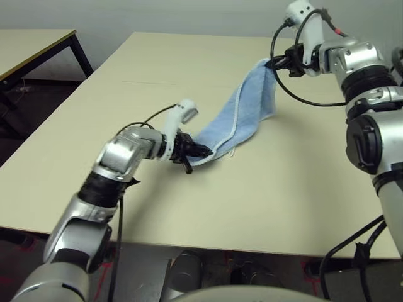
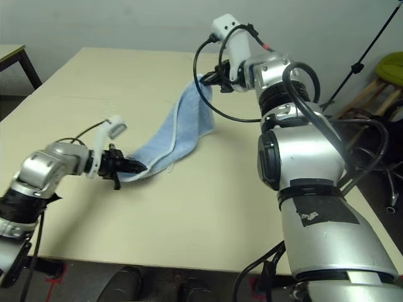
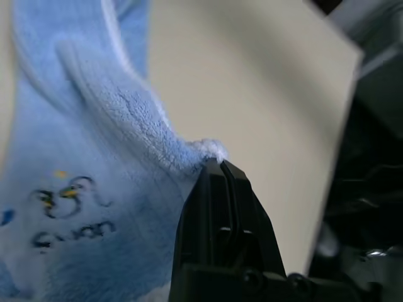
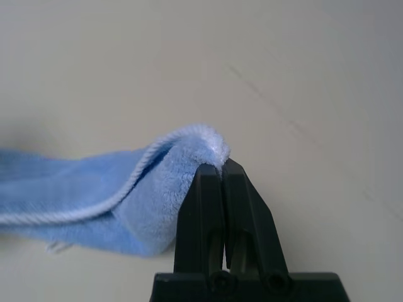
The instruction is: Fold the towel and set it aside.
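The light-blue towel (image 1: 242,113) with white edging hangs stretched between my two grippers above the beige table (image 1: 189,207). My left gripper (image 1: 203,151) is shut on its near corner, low over the table's middle. My right gripper (image 1: 272,63) is shut on the far corner, raised higher at the back right. In the left wrist view the towel (image 3: 82,189) shows its small yellow-and-dark logo (image 3: 66,195) beside my pinching fingers (image 3: 220,207). The right wrist view has a folded towel edge (image 4: 157,182) caught at my fingertips (image 4: 217,189).
A second table (image 1: 38,47) stands at the far left. A chair with a green seat (image 2: 390,66) and a stand are off the table's right side. Black cables loop around my right arm.
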Robot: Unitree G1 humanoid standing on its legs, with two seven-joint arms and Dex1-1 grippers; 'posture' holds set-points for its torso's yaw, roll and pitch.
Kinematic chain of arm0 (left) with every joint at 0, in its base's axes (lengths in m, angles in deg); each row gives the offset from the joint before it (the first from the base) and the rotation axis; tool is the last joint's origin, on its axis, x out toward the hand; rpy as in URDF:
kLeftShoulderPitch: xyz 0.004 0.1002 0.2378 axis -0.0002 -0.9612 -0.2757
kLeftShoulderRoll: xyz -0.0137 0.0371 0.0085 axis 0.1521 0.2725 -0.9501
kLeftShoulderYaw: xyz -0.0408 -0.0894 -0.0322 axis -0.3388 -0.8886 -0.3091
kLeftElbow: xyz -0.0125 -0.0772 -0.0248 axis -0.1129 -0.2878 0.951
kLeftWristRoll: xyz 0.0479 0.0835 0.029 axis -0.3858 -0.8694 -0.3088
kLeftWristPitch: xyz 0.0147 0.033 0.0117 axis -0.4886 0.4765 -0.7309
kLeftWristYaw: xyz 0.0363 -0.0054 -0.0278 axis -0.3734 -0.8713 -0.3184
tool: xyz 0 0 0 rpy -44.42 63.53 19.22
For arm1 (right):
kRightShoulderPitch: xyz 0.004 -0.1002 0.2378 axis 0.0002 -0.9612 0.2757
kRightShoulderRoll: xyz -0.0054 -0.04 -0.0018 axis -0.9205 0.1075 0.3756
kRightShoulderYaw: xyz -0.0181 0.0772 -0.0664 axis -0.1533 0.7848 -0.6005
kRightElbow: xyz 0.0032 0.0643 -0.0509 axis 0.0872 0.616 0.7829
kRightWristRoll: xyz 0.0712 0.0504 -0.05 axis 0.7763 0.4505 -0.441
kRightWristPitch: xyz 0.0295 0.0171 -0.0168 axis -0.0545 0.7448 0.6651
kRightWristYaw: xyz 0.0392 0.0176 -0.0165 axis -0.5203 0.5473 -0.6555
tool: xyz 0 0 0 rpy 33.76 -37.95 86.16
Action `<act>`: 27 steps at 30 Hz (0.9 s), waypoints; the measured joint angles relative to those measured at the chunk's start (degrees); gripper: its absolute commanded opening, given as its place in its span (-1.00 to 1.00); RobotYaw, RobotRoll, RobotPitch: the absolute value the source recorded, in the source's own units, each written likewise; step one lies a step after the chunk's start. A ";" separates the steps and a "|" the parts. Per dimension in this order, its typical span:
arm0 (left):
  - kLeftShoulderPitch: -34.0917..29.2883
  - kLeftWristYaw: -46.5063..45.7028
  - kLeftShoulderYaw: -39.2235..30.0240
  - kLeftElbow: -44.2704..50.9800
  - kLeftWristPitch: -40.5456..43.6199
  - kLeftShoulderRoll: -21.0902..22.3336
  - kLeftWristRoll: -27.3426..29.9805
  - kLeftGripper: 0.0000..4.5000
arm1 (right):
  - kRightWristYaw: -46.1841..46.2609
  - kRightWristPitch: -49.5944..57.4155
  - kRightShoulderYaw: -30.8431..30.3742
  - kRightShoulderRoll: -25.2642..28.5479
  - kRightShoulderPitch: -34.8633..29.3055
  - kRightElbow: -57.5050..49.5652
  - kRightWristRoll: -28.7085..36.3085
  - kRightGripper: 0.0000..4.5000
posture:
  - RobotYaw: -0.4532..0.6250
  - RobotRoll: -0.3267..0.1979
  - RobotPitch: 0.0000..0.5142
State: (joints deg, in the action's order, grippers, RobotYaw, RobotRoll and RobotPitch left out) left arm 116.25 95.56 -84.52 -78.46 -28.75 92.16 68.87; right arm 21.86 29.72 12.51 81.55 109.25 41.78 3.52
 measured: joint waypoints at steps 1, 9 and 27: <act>0.00 1.03 -2.34 0.35 1.49 0.97 2.88 -0.99 | -2.24 0.51 -0.49 1.03 -0.73 -1.35 -0.05 -1.00 | 0.26 0.25 -0.79; 0.09 4.74 -5.28 -3.44 1.95 10.89 6.30 -0.99 | -15.76 4.97 -4.57 6.78 -9.14 -10.38 -0.04 -1.00 | 0.27 0.25 -0.76; 29.23 -7.09 4.41 -54.37 -46.61 2.49 -20.20 -0.99 | 9.21 -10.54 -4.30 5.80 -5.36 -3.17 0.11 -1.00 | 0.18 0.25 -0.75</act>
State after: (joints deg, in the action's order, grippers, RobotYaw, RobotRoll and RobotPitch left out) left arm 145.48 88.47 -80.11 -132.83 -75.36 94.65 48.67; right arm 31.07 19.18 8.21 87.35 103.89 38.61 3.63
